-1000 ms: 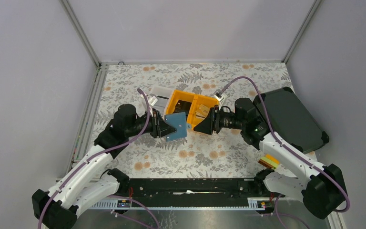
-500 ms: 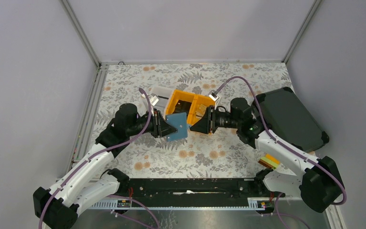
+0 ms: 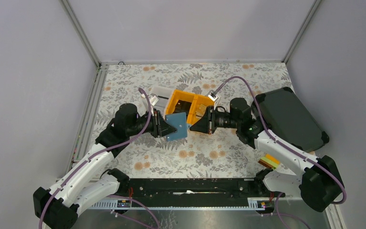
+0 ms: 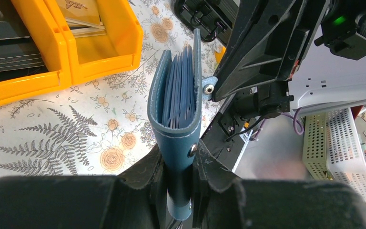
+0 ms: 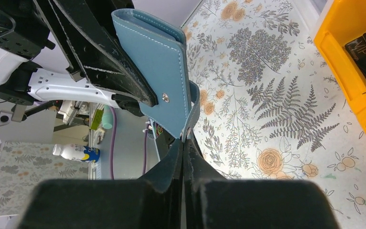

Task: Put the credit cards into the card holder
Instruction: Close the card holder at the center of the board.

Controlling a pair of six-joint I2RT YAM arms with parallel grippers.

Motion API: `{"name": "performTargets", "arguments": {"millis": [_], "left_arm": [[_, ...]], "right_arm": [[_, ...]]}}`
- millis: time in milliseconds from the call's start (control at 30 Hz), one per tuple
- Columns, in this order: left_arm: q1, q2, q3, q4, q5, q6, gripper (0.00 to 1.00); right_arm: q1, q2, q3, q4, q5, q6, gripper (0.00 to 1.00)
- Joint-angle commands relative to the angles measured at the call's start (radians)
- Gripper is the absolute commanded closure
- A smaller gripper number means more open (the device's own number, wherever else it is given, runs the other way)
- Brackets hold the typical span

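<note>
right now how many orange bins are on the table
2 orange bins: one holds dark cards, the other sits against it with lighter cards inside. Both lie just beyond the card holder. More could be hidden from view.

Plain pale grey walls (image 3: 28, 71), metal corner posts (image 3: 80, 33), floral-patterned table cover (image 3: 195, 157), even diffuse light.

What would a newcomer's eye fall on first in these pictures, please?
The teal card holder, held up on edge mid-table: the left gripper clamps one end, the right gripper pinches its side tab. Just behind it sit the orange bins with dark credit cards; a large black case lies far right.
</note>
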Motion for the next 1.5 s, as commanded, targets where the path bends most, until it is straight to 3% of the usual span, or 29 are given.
{"name": "performTargets", "arguments": {"millis": [0,300,1467], "left_arm": [[0.005,-0.006,0.016,0.042,-0.028,0.008,1.0],[0.005,0.029,0.016,0.025,-0.032,-0.001,1.0],[-0.048,0.126,0.04,-0.02,-0.004,0.022,1.0]], "right_arm": [[0.037,-0.011,0.032,-0.008,0.01,-0.056,1.0],[0.135,0.053,0.09,0.016,0.121,-0.077,1.0],[0.182,0.107,0.098,0.155,0.078,-0.135,1.0]]}}
